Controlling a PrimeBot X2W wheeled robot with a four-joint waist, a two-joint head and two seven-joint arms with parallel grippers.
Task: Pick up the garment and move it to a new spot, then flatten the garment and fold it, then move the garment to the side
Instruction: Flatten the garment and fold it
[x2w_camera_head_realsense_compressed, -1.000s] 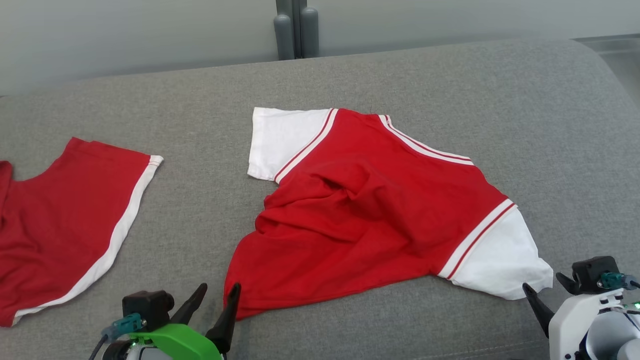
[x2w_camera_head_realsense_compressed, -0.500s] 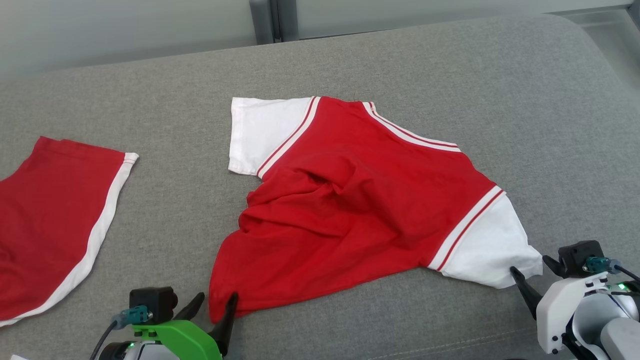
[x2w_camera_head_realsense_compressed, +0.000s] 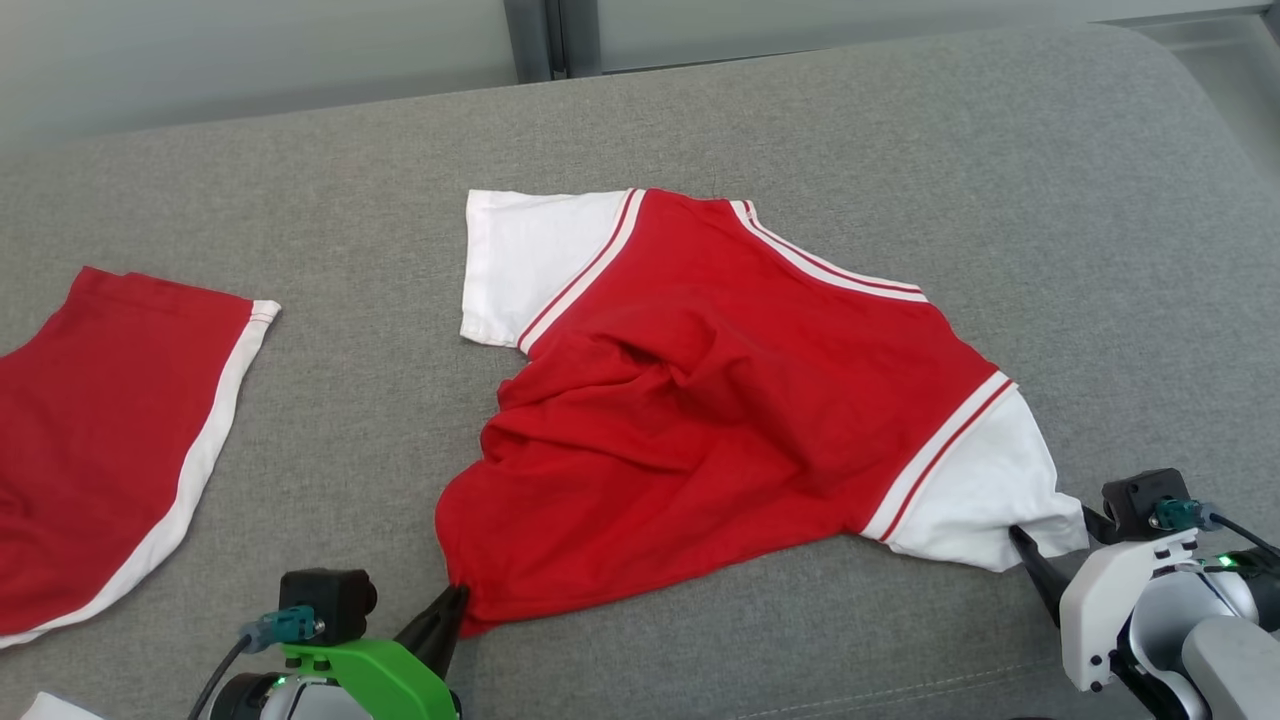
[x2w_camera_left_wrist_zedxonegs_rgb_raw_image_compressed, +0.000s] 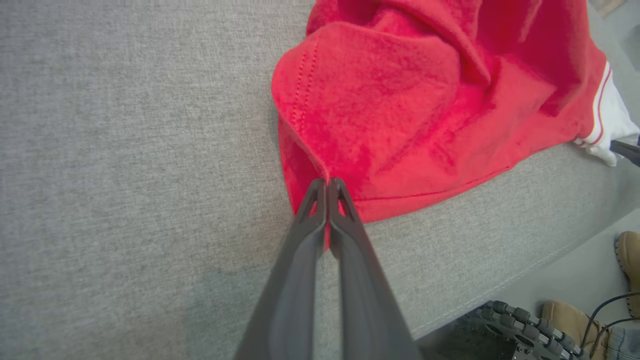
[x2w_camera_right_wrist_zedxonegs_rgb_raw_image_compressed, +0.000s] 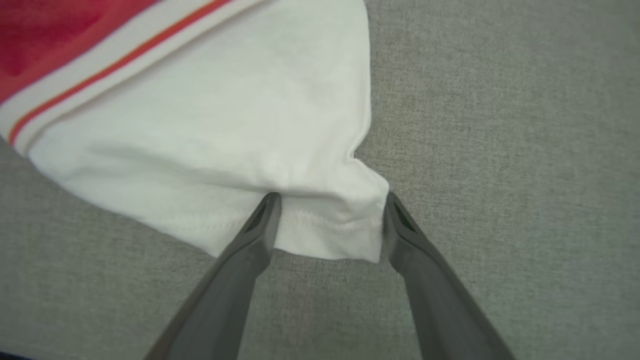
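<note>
1. We saw a grey sofa seat stretching across the head view and carrying both pieces of clothing.
2. The red shirt with white sleeves lay rumpled near the middle of the seat. Its hem was toward the front edge, and a loose fold was bunched across its body.
3. A second red garment with a white side stripe lay flat at the far left, well apart from the shirt.
4. The right gripper was at the shirt's nearer white sleeve. Its jaws were spread wide, one on each side of the sleeve's stitched corner, with the cloth loose between them rather than pinched.
5. The left gripper was at the shirt's lower left hem corner. Its jaws were pressed together on the red cloth, which rose in a small ridge from the tips.
6. In the left wrist view we noticed a tan boot on the floor beyond the seat's front edge.
</note>
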